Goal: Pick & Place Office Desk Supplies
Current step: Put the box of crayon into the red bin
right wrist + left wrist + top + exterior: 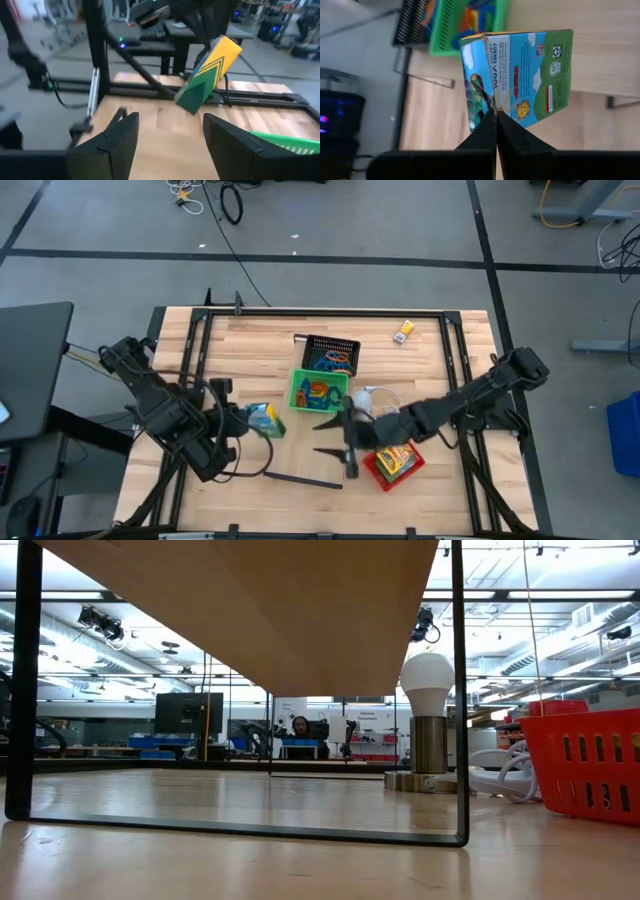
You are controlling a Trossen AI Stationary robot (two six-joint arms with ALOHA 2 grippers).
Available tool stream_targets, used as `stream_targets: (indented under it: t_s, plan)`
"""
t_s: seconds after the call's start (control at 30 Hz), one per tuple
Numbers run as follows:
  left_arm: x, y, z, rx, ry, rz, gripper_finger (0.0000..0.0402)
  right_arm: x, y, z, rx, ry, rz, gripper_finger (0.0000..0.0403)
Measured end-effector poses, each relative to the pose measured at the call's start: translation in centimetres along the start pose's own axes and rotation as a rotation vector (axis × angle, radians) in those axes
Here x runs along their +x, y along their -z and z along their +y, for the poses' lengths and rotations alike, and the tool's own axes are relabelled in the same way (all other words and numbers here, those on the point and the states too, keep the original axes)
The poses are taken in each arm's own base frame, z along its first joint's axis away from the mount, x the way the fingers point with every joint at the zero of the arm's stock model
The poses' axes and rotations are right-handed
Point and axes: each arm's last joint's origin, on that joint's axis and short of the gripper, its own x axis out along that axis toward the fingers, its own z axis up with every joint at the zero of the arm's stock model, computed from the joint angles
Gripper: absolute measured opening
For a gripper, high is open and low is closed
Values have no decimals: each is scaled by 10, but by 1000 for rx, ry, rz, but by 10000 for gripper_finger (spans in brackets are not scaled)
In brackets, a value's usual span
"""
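Okay, left fingers (496, 116) pinched shut on card box (520, 75) edge, light, crushable; right fingers (170, 142) wide, empty.

Glossy card box (520, 75), wood table (260, 340)

From above, both my arms are dark, nearly black, built of chunky jointed segments with thin cables along them. The right gripper (170, 137) has two broad, flat matte-black fingers (120, 137). The left gripper's (496, 116) fingers are slim black wedges tapering to points.
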Motion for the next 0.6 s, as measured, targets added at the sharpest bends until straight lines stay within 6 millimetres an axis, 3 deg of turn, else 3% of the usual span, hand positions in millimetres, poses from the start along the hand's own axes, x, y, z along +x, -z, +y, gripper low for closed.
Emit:
stream_targets:
  t_s: [0.23,0.6]
  plan:
    - [10,-10,13,79,-90,-28,0,13,-6,-42,122,21,-54,236]
    - [31,-37,27,167,-144,-100,0,20,-9,-74,160,30,-88,236]
